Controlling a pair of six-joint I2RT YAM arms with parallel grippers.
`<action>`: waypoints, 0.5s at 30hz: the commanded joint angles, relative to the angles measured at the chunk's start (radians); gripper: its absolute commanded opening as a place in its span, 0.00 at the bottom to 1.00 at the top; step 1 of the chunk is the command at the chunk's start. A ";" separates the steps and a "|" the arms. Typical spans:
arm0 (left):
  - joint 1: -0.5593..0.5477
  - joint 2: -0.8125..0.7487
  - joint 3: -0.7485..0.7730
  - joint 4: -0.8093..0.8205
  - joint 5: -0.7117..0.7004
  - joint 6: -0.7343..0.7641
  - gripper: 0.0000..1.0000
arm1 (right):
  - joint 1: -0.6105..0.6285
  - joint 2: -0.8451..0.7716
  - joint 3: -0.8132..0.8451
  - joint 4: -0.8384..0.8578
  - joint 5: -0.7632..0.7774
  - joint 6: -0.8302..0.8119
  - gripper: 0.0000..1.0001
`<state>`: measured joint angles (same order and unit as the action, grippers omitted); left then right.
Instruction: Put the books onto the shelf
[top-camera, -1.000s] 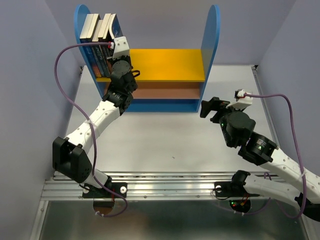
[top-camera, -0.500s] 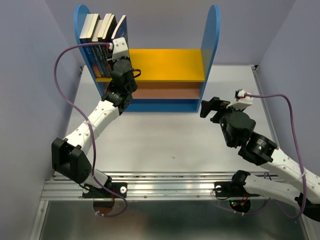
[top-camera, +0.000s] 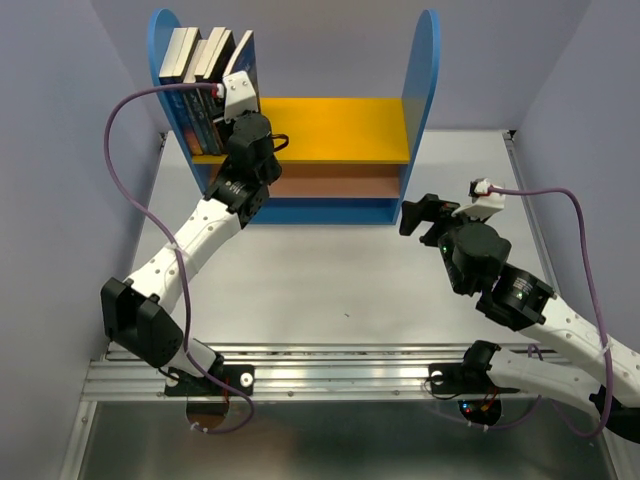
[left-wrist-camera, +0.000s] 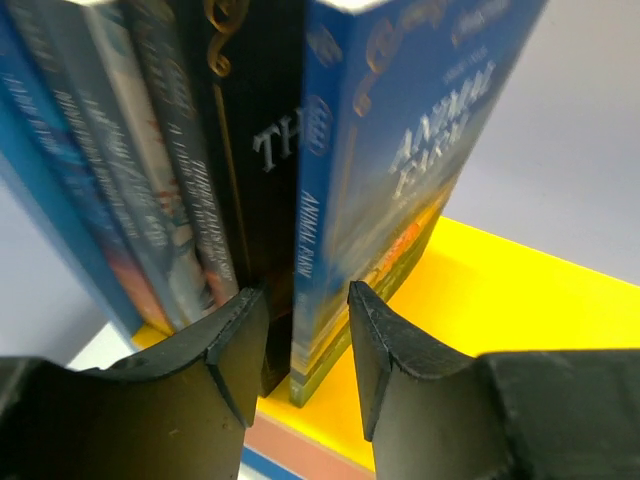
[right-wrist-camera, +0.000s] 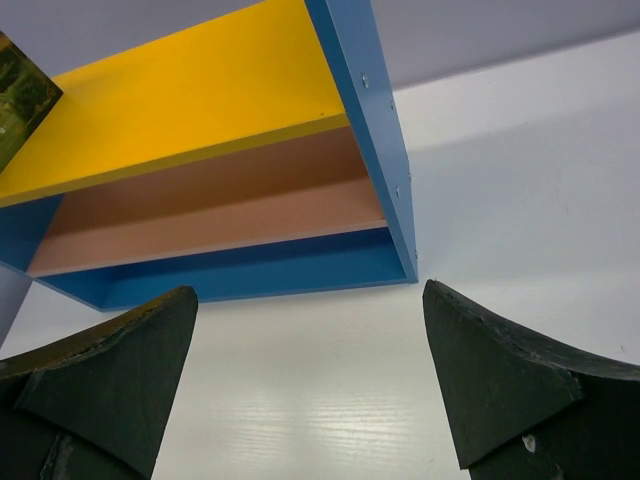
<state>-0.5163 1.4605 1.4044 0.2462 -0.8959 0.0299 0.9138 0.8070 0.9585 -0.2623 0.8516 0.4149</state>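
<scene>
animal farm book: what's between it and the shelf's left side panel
The other books, standing in a row, a black one right beside Animal Farm; clearest in the left wrist view.

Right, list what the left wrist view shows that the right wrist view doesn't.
Left wrist only: the row of book spines, with the left gripper open astride Animal Farm at the row's end. Right wrist only: the broad stretch of bare table and the wide-open right gripper. Both: the shelf's yellow upper board, brown lower board and blue base.
</scene>
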 joint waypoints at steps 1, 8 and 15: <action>-0.007 -0.017 0.113 -0.040 -0.291 0.008 0.51 | 0.003 0.001 0.014 0.014 -0.002 0.001 1.00; -0.011 0.037 0.287 -0.352 -0.301 -0.162 0.54 | 0.003 -0.003 0.009 0.014 -0.006 0.004 1.00; -0.013 0.095 0.418 -0.524 -0.287 -0.249 0.54 | 0.003 -0.011 0.003 0.014 -0.006 0.002 1.00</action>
<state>-0.5388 1.5429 1.7546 -0.1818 -1.1088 -0.1600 0.9138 0.8078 0.9585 -0.2623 0.8375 0.4149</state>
